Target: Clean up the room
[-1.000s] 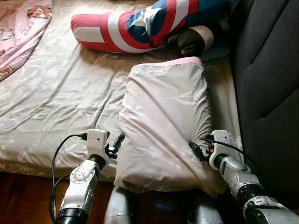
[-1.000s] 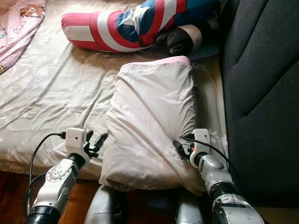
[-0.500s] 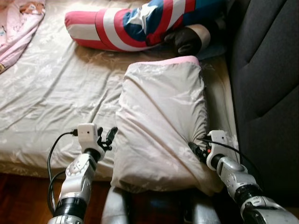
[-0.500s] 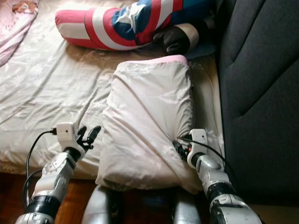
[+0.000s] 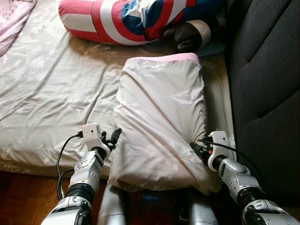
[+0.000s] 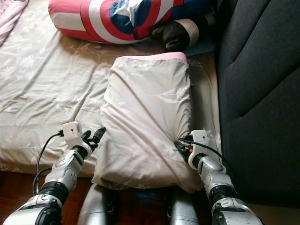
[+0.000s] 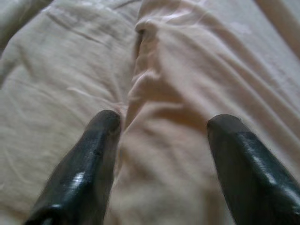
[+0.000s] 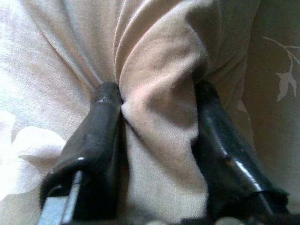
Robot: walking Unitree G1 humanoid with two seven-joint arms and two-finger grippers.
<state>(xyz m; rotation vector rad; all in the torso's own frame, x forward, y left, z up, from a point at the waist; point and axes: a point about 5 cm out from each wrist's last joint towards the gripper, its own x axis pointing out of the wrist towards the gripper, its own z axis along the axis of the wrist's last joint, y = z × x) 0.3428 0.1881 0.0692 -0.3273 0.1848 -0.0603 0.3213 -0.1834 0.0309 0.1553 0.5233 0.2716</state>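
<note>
A pale beige pillow with a pink far edge lies lengthwise on the bed, its near end hanging over the mattress edge. My left gripper is open at the pillow's left near edge; in the left wrist view its black fingers stand wide apart around a fold of the pillow. My right gripper is at the pillow's right near side, shut on the pillow, with a bunch of its fabric pinched between the two fingers.
A red, white and blue star bolster and a dark plush shape lie beyond the pillow. A dark grey padded headboard runs along the right. The floral bedsheet spreads left, with a pink blanket at the far left corner and wooden floor below.
The camera has shifted, so the bolster sits higher in view. My left gripper has come in against the pillow's left edge. The right gripper keeps its hold on the fabric.
</note>
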